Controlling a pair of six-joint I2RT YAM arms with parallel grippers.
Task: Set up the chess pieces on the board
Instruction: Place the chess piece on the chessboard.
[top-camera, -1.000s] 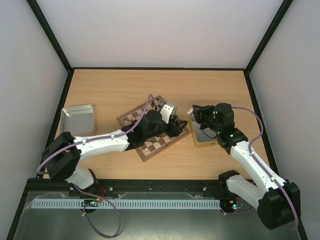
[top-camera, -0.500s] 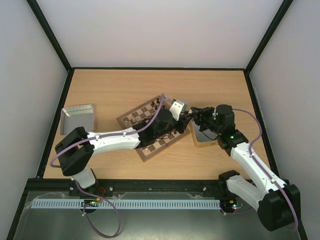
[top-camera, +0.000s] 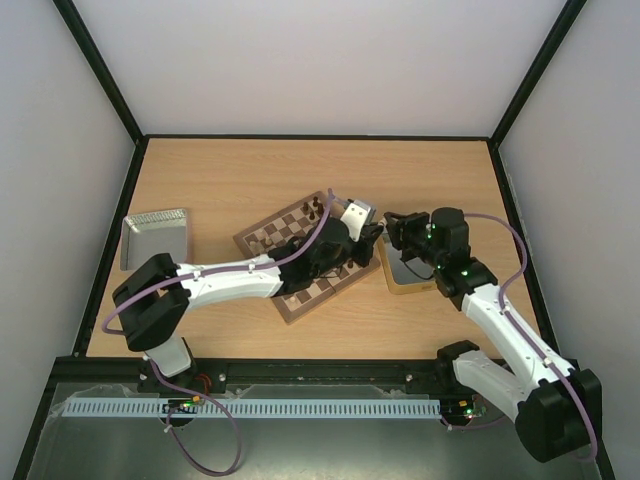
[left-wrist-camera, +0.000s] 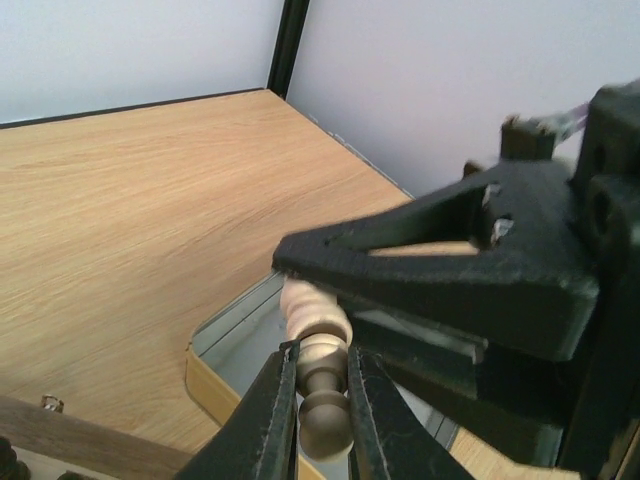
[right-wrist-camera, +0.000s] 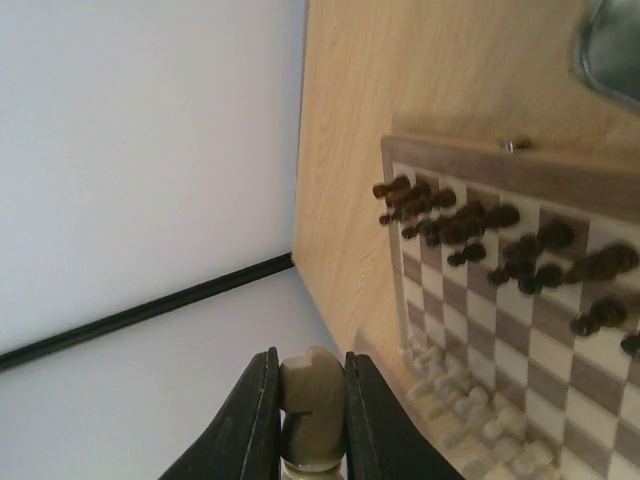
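Note:
The board (top-camera: 262, 238) lies tilted mid-table, with my left arm stretched across it. My two grippers meet just off its right edge, above the gold tin (top-camera: 408, 282). My left gripper (left-wrist-camera: 322, 350) is shut on a cream chess piece (left-wrist-camera: 320, 365); its round head points at the camera and its ridged end touches the tip of my right gripper (left-wrist-camera: 440, 270). In the right wrist view my right gripper (right-wrist-camera: 310, 355) is shut on a cream piece with a notched top (right-wrist-camera: 312, 395). I cannot tell whether both hold one piece. Several cream chess pieces (right-wrist-camera: 470, 410) crowd the board's (right-wrist-camera: 560, 330) near edge.
Dark chessmen (right-wrist-camera: 470, 225) stand in rows on the far side of the board, also seen from above (top-camera: 315, 210). A silver tray (top-camera: 155, 238) sits at the table's left edge. The tin's rim (left-wrist-camera: 215, 385) lies right under the grippers.
My left arm has swung right across the board to meet my right gripper, and its jaws have closed on the cream piece. The right arm has barely moved.

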